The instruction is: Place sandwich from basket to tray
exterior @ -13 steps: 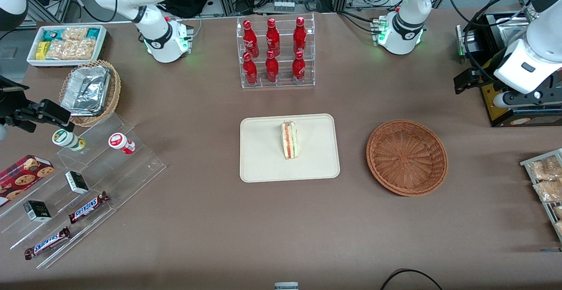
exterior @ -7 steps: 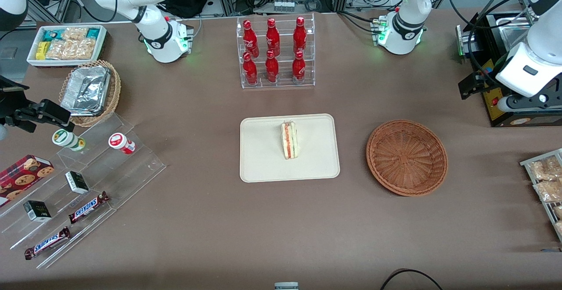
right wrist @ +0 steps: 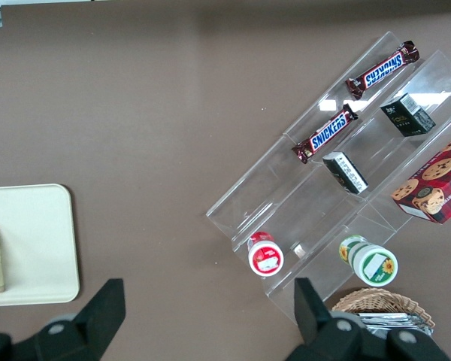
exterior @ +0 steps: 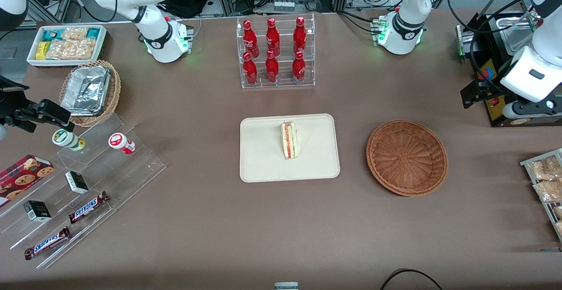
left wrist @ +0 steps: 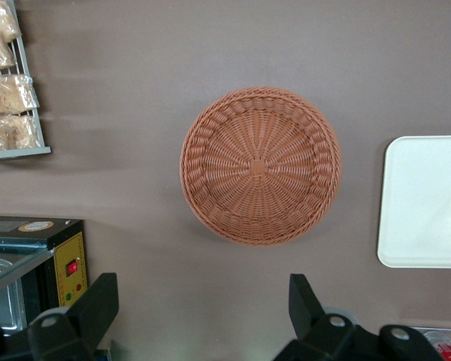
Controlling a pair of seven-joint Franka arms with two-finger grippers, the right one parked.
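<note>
Left arm's gripper [left wrist: 199, 312], fingers spread apart and holding nothing, hangs high at the working arm's end of the table, well clear of the round reddish-brown wicker basket [exterior: 407, 157]. Pale triangular sandwich [exterior: 289, 139] already lies on the flat cream rectangular tray [exterior: 263, 167] beside the basket, its long axis running near to far.

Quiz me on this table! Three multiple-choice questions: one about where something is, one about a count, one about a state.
1. Where is the sandwich?
A. in the basket
B. on the tray
C. in the gripper

2. How many red bottles stand in the clear rack?
A. four
B. six
C. eight

3. What state is the gripper in?
A. open and holding nothing
B. shut on the sandwich
C. shut on a bottle

Answers:
1 B: the sandwich lies on the tray; the basket holds nothing.
2 B: two rows of three red bottles.
3 A: the gripper hovers toward the working arm's end of the table, jaws spread apart.
</note>
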